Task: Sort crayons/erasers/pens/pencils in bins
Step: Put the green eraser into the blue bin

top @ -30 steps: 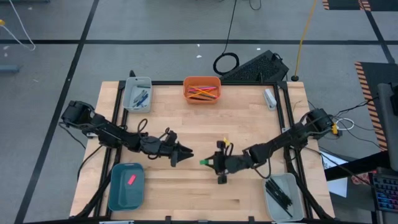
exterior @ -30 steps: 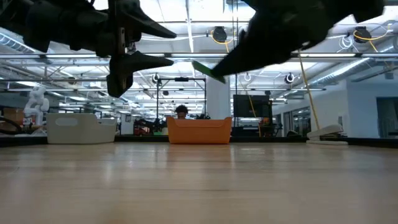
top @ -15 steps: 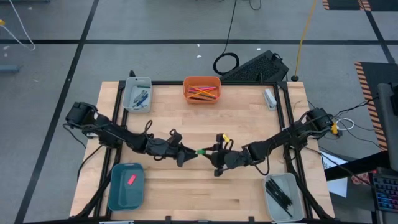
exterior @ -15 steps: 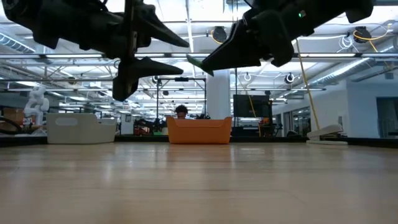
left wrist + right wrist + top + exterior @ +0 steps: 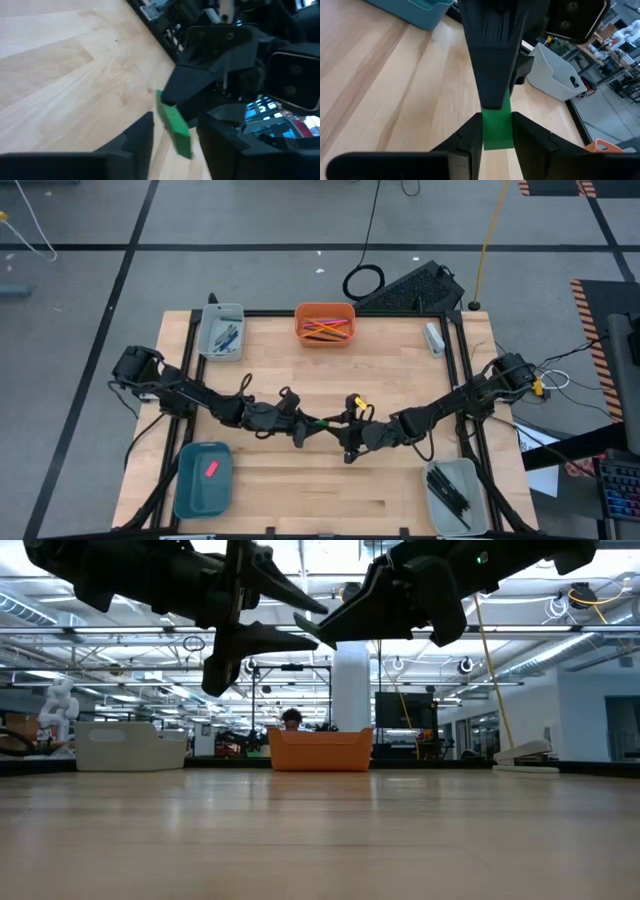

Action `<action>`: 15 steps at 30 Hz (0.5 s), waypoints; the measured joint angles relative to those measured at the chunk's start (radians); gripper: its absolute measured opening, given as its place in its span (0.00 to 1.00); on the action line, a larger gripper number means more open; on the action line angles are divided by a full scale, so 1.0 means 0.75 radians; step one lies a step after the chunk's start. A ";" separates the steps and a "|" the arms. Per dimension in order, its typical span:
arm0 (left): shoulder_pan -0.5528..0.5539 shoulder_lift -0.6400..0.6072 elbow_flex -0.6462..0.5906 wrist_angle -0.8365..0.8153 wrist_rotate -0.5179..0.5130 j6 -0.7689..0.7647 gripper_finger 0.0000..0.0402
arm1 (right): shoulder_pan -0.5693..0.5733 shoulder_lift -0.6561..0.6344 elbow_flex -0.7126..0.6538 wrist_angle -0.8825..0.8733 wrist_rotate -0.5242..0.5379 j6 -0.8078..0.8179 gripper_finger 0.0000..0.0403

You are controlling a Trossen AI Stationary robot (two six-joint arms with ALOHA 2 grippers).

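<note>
The green eraser (image 5: 320, 422) hangs above the middle of the table, with my right gripper (image 5: 336, 428) shut on it. My left gripper (image 5: 305, 427) faces it from the left, open, with one finger on either side of the eraser's free end (image 5: 174, 125); no touch shows. In the low view both grippers meet high above the tabletop around the eraser (image 5: 308, 628). The pink eraser (image 5: 211, 469) lies in the teal bin (image 5: 190, 490). Pencils lie in the orange bin (image 5: 324, 310), crayons in the far-left grey bin (image 5: 207, 340), pens in the near-right grey bin (image 5: 470, 510). My right gripper pinches the green eraser's near end (image 5: 497, 134) between its two fingers (image 5: 470, 137). The fingers come about level from the table's right. The eraser sticks out past the fingertips toward the left gripper and hangs clear of the table.
A keyboard (image 5: 415, 288) and a coiled cable (image 5: 363, 282) lie on the floor beyond the far edge. A small grey object (image 5: 434, 338) sits at the far right of the table. Bare wood lies below both grippers.
My left gripper has moved toward the table's right edge, up to the right gripper, and its open fingers now stand on either side of the green eraser. My right gripper has shifted a little toward the far edge, keeping the eraser lifted clear.
</note>
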 joint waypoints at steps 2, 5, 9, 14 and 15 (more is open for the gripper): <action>0.004 0.000 -0.001 -0.016 0.000 -0.008 0.33 | 0.000 0.000 0.000 0.001 0.000 -0.005 0.23; 0.008 0.000 -0.001 -0.020 0.001 -0.004 0.21 | 0.000 0.000 0.000 -0.002 0.000 -0.022 0.23; 0.008 0.000 -0.002 -0.025 -0.003 0.034 0.06 | 0.000 0.000 0.000 0.002 0.002 -0.025 0.23; 0.013 0.000 -0.002 -0.030 -0.002 0.094 0.06 | 0.018 0.000 0.000 0.011 -0.003 -0.061 0.31; 0.015 -0.003 -0.002 -0.048 -0.007 0.119 0.06 | 0.021 0.000 0.000 0.011 -0.002 -0.050 0.34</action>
